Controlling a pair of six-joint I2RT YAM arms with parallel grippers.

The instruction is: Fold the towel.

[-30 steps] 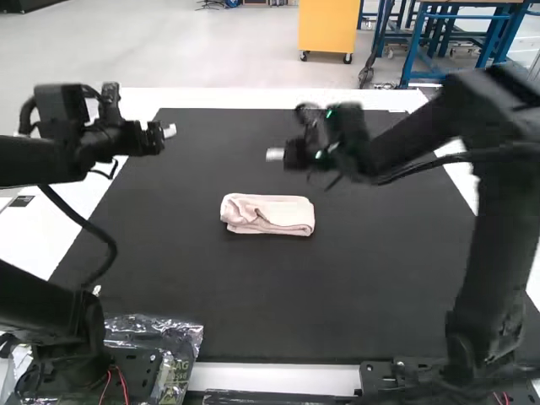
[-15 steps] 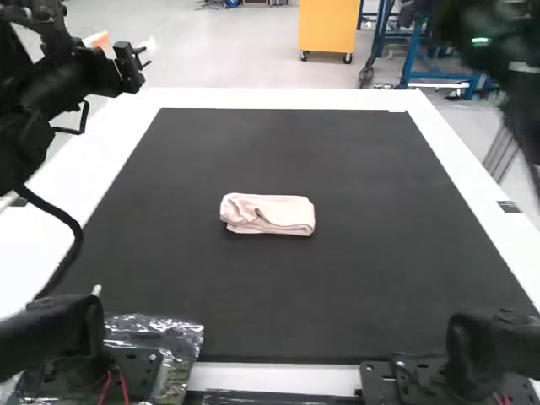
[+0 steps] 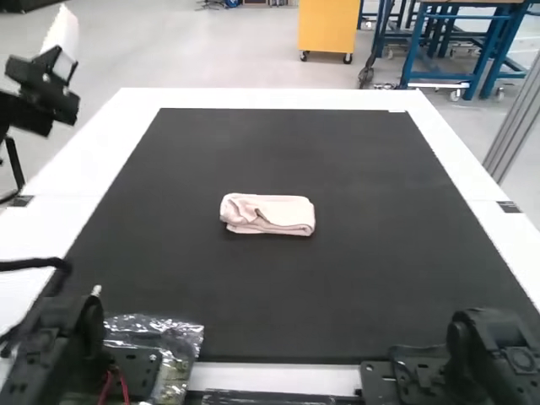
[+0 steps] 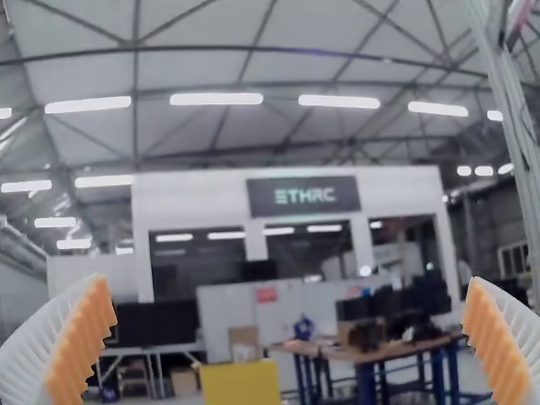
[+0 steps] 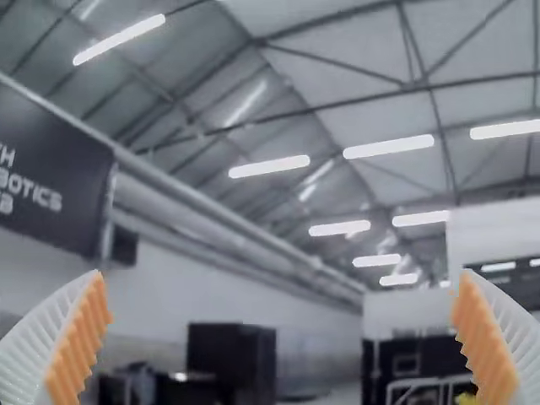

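Note:
The pink towel (image 3: 268,214) lies folded into a small, thick rectangle near the middle of the black mat, with layered edges showing at its front and a rounded fold at its left. My left gripper (image 3: 63,52) is raised at the high view's upper left, beyond the table's edge and far from the towel. In the left wrist view, my left gripper (image 4: 291,337) has its ribbed fingers wide apart with nothing between them. The right wrist view has my right gripper (image 5: 283,337) also open and holding nothing.
The black mat (image 3: 253,295) covers most of the white table (image 3: 270,99). Crinkled clear plastic (image 3: 160,333) lies beside the left arm's base at the near edge. The right arm's base (image 3: 481,363) stands at the near right.
Both arms have drawn back from over the table: the left toward the upper left, the right out past the right side. The towel has stayed where it was.

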